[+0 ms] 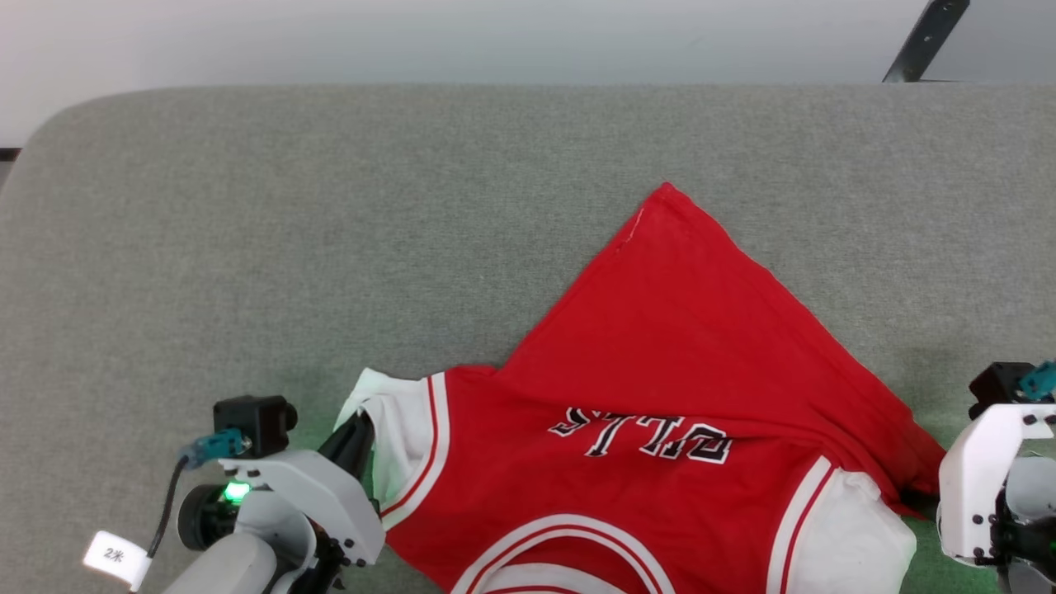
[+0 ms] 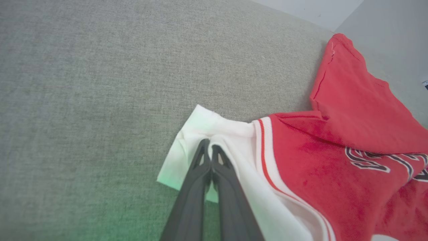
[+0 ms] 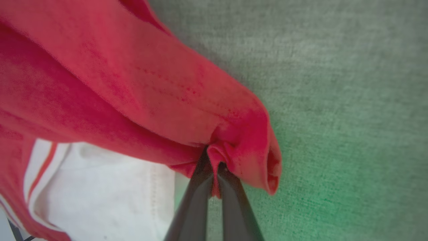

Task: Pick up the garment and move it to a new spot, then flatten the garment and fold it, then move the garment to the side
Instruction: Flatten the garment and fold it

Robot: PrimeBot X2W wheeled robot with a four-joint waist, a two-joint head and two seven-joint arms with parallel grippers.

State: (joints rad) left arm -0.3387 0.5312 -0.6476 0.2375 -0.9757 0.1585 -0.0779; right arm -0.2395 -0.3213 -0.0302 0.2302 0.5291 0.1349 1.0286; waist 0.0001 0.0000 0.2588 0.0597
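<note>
**2 grippers pinch red jersey on grey cloth surface**

A wide grey cloth-covered surface (image 1: 330, 247) with a rounded far-left corner stretches across the head view. The garment (image 1: 660, 355), a red jersey with white short sleeves and red-and-white striped trim, lies on the near half of that surface, right of its middle. One red layer is folded over the body, with a corner peaking toward the surface's far edge. The black, white-outlined lettering (image 1: 643, 433) reads upside down from the robot's side and is partly covered by the fold.

Left of the surface's middle, at its near edge, the left gripper (image 2: 210, 145) has its 2 dark fingers pressed together on the white sleeve (image 2: 200, 127), with the cloth puckered around their tips. Near the surface's right end, at the near edge, the right gripper (image 3: 214, 157) is likewise fully closed, with a bunched corner of red fabric caught between its fingers above the other white sleeve (image 3: 100, 187). A green glow (image 1: 237, 492) shines from the left wrist and tints the surface beneath.
</note>
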